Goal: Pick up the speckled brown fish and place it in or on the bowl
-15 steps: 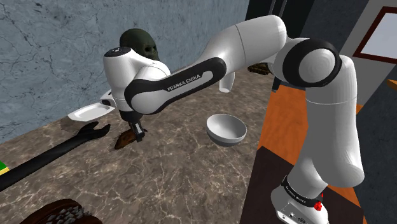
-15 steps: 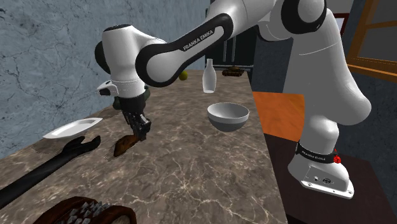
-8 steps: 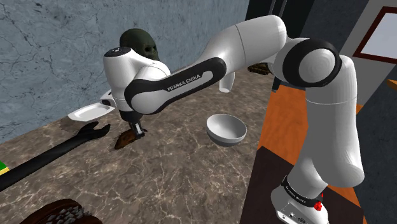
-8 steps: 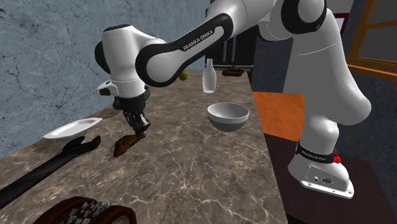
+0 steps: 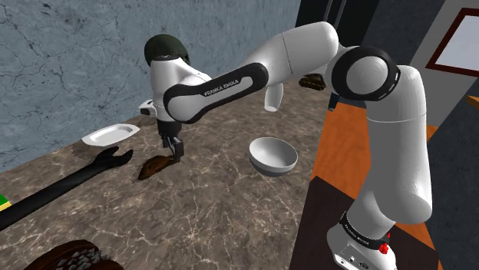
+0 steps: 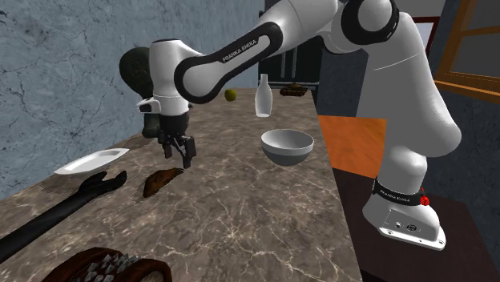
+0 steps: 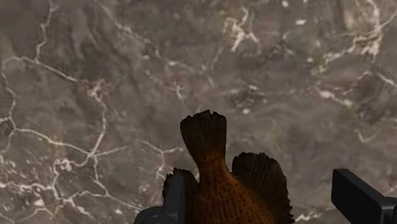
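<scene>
Marble counter (image 5: 230, 218), one fish (image 5: 153, 166), one bowl (image 5: 273, 156)

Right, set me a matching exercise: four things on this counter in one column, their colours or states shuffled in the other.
1 fish
2 bowl
3 wrench
4 bottle

a white, standing upright
b black, lying flat
c grey, empty
d speckled brown

Pairs: 1-d, 2-c, 3-b, 4-a

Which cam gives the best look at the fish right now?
Wrist view: the fish shows close up, framed by the open jaws, speckles, tail and fins clear. Shoulder and second exterior views show a small dark-brown shape lying on the marbled counter.
</scene>
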Robot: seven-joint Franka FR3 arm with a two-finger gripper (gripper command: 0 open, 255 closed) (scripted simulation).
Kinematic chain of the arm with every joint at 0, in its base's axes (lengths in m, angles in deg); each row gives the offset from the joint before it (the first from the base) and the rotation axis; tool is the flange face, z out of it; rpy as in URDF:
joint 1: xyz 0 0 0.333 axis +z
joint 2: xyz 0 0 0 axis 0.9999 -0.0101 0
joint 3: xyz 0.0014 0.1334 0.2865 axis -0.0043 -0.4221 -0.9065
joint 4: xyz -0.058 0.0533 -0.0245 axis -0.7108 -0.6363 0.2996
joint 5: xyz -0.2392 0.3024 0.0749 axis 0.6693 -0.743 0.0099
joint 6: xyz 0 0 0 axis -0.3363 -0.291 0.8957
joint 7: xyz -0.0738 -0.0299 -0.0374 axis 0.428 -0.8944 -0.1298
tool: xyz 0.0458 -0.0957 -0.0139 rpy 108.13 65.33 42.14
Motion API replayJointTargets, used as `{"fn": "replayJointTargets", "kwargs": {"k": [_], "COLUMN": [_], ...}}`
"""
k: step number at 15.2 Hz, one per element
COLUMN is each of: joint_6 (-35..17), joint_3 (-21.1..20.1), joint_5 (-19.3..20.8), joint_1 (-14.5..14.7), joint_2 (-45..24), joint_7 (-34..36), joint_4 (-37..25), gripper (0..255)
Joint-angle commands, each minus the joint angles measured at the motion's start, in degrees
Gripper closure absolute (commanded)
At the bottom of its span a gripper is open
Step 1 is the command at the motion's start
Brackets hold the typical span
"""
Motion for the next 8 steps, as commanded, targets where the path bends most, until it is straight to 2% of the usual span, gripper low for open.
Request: {"fn": "replayJointTargets", "kwargs": {"k": [1, 2, 8], "joint_6": [-1.2, -1.5, -4.8], "joint_3": [-0.5, -0.8, -0.4], "joint_5": [-2.6, -3.6, -2.7], "joint_1": [-3.3, -4.5, -4.1], "joint_2": [-1.6, -2.5, -5.0], "joint_7": [-6.0, -8.4, -7.8], "joint_4": [-1.3, -2.1, -1.2], "gripper": [0, 0, 0]}}
